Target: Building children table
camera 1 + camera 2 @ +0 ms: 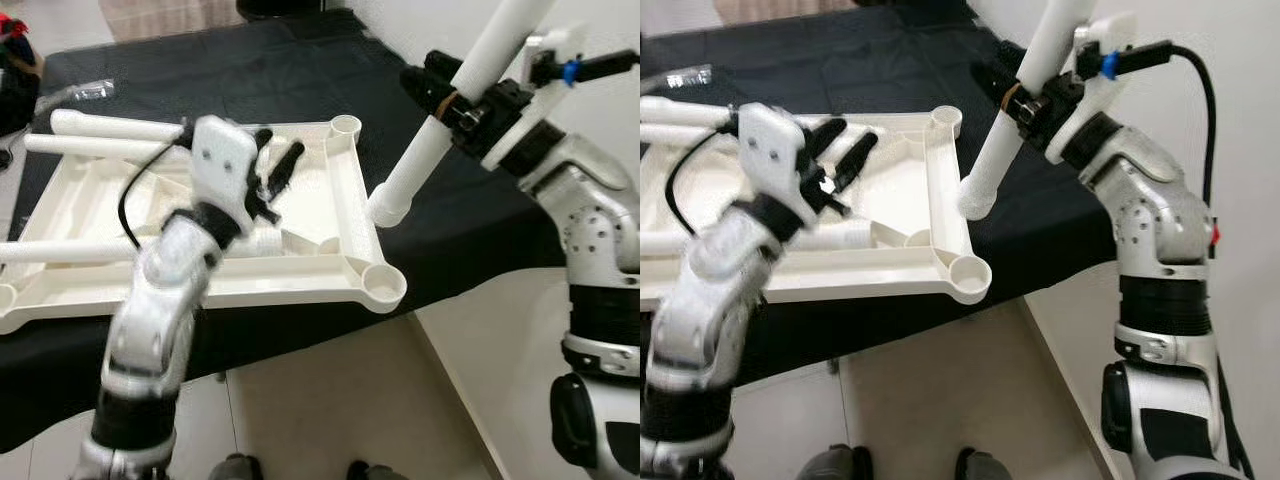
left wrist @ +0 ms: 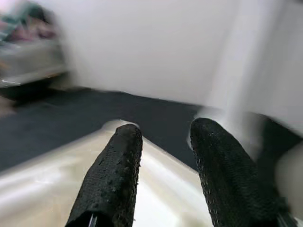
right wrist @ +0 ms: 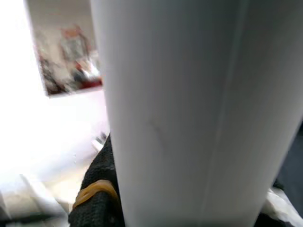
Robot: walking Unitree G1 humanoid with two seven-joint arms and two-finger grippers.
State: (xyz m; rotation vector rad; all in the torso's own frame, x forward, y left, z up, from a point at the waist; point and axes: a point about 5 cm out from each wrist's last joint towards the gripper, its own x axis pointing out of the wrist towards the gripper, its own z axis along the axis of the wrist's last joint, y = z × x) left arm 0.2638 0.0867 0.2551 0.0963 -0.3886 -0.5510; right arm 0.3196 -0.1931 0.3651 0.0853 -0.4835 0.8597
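Note:
An upturned white plastic table top (image 1: 340,262) lies on a black-covered surface, round leg sockets at its corners (image 1: 383,282). My right gripper (image 1: 447,98) is shut on a long white table leg (image 1: 455,100), held tilted above the cloth just right of the top. The leg's lower end (image 1: 978,192) hangs near the top's right rim. My left gripper (image 1: 278,160) hovers open over the middle of the top, its black fingers (image 2: 113,175) spread with nothing between them. Other white legs (image 1: 110,126) lie along the far left of the top.
The black cloth (image 1: 230,70) covers a low bed or table whose near edge runs across the view. Pale tiled floor (image 1: 330,400) lies below it. A white wall (image 1: 600,30) stands to the right. Dark clutter (image 1: 15,60) sits at the far left.

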